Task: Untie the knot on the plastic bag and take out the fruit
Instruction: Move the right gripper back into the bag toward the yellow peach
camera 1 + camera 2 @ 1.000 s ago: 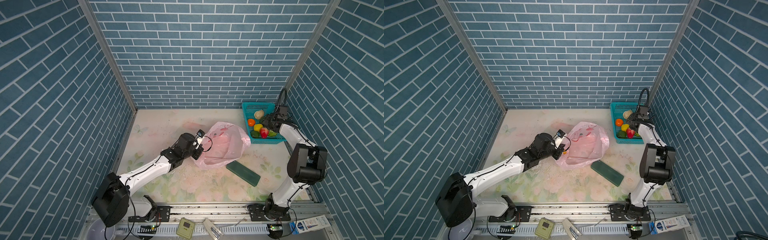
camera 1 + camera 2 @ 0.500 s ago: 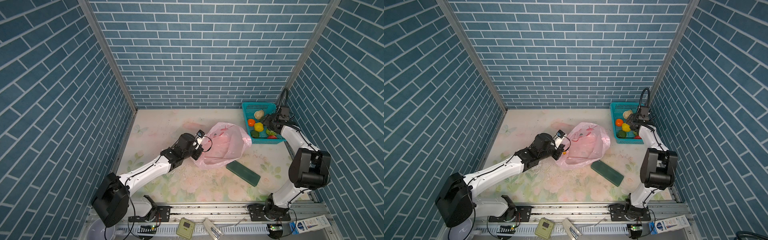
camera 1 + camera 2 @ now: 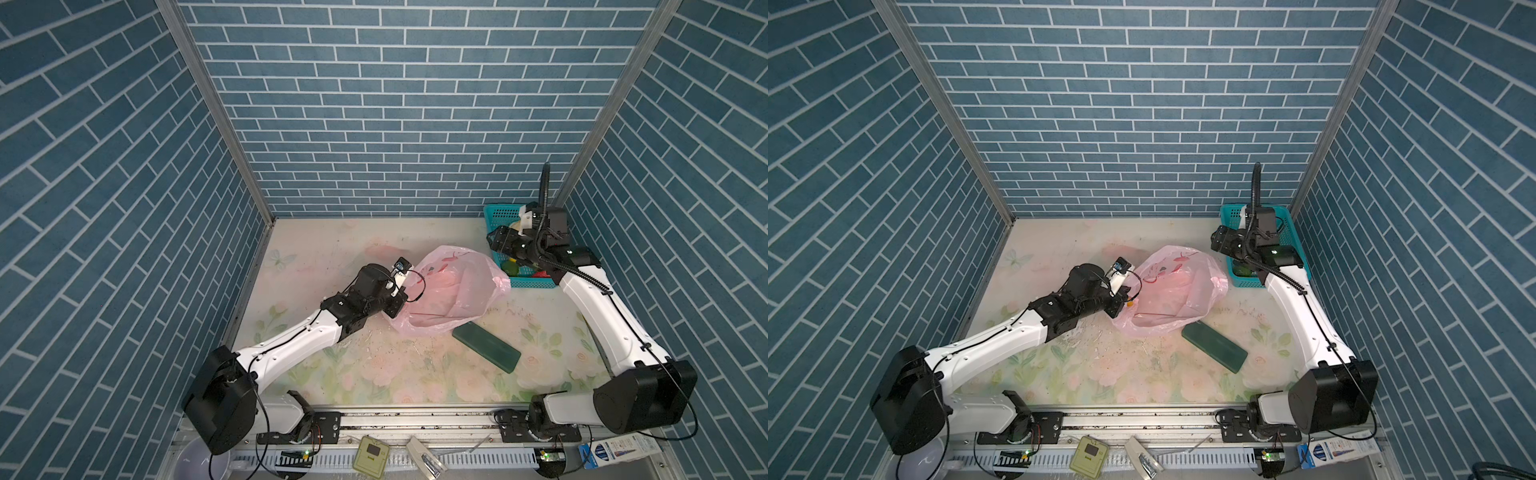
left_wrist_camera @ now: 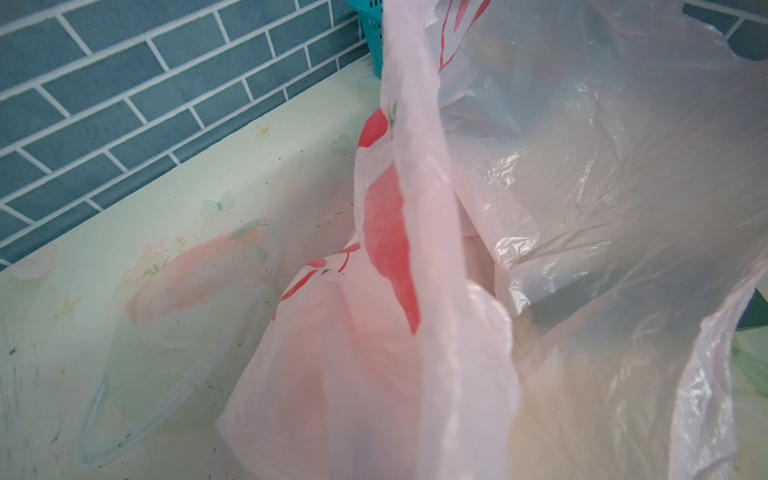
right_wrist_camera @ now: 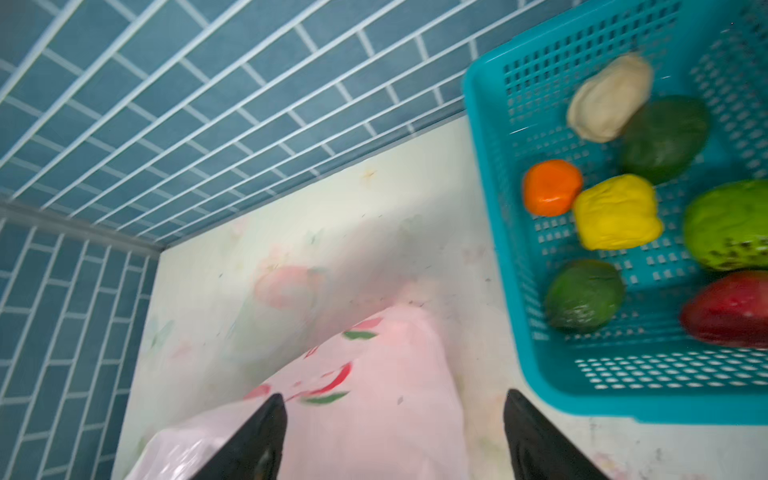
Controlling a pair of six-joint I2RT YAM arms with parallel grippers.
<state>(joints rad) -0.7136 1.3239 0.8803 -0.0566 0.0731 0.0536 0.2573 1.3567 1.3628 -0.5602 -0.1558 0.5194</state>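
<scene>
The plastic bag (image 3: 451, 299) (image 3: 1177, 291), pale pink with red print, lies slack mid-table with its mouth held up. My left gripper (image 3: 395, 305) (image 3: 1121, 305) is shut on its near rim. Pink film (image 4: 424, 257) fills the left wrist view and hides the fingers. The knot is out of view. My right gripper (image 5: 395, 415) (image 3: 496, 241) hangs open and holds nothing, above the bag's far end beside the basket. Fruit lies in the basket: cream (image 5: 609, 97), orange (image 5: 552, 187), yellow (image 5: 617, 212), bright green (image 5: 727, 224), red (image 5: 727, 309) and two dark green (image 5: 584, 295).
The teal basket (image 3: 532, 283) (image 3: 1246, 283) (image 5: 490, 145) stands in the back right corner against the brick walls. A flat dark green block (image 3: 486, 347) (image 3: 1214, 340) lies just in front of the bag. The right arm stretches along the right wall.
My right gripper has swung left from over the fruit in the basket to the basket's left edge, toward the bag. The left arm and bag have stayed put.
</scene>
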